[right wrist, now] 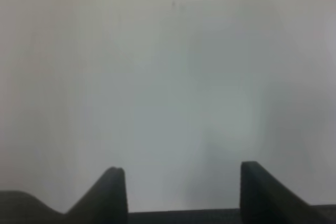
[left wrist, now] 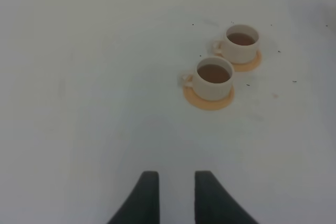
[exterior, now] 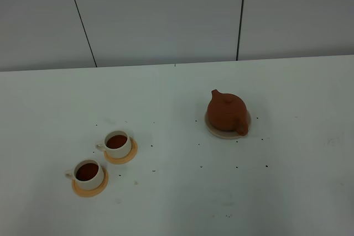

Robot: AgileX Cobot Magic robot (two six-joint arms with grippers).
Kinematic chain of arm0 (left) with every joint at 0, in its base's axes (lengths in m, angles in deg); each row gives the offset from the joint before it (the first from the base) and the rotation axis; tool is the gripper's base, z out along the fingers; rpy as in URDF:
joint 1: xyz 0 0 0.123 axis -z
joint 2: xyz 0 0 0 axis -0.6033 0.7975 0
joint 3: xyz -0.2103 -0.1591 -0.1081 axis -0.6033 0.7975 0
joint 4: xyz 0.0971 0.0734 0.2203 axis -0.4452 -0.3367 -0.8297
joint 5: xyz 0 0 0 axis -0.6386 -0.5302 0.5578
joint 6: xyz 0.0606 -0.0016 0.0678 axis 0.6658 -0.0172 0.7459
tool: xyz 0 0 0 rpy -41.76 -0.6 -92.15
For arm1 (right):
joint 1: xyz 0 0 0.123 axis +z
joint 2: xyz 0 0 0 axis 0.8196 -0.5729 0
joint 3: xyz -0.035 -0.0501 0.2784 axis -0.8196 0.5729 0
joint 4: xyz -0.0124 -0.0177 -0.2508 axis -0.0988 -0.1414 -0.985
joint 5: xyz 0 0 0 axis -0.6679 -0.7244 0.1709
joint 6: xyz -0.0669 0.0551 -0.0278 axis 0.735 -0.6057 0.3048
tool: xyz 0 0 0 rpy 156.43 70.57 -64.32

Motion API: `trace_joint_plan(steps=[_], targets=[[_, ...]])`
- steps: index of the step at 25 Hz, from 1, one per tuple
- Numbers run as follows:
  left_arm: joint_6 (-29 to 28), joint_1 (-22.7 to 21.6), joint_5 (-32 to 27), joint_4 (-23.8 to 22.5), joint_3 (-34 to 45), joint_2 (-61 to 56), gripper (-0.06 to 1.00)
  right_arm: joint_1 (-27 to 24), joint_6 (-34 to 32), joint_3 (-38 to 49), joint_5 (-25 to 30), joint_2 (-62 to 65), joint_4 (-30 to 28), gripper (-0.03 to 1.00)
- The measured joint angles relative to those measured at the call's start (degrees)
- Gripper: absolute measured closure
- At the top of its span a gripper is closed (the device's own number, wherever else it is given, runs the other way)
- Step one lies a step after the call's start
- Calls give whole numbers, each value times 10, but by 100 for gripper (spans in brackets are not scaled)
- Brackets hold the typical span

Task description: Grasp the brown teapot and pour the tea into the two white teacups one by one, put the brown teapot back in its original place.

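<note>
Teapot and cups at rest on a white table [exterior: 287,192]. Brown teapot [exterior: 227,111] sits upright on its beige coaster [exterior: 213,129], right of centre in the high view, lid on, with one projection toward the wall and the other toward the table's near edge. Two white teacups stand well apart from it on the left — the farther cup [exterior: 117,142] and the nearer cup [exterior: 88,173] — each on an orange saucer [exterior: 130,155] and each holding dark brown tea. Small dark specks dot the table between cups and teapot. Left gripper [left wrist: 176,179] hovers over bare table short of the cups, fingers a narrow gap apart, holding nothing. Right gripper [right wrist: 184,174] — jaws partly open, empty — faces only bare tabletop.
</note>
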Motion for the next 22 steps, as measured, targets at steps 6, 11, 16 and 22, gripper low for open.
trace_joint_plan(steps=[6,11,16,22], targets=[[0,0,0,0,0,0,71,-69,30,0,0,8,10,51],[-1,0,0,0,0,0,71,-110,41,0,0,69,15,51],[-1,0,0,0,0,0,71,-112,44,0,1,107,15,51],[-1,0,0,0,0,0,71,-112,45,0,1,137,15,51]])
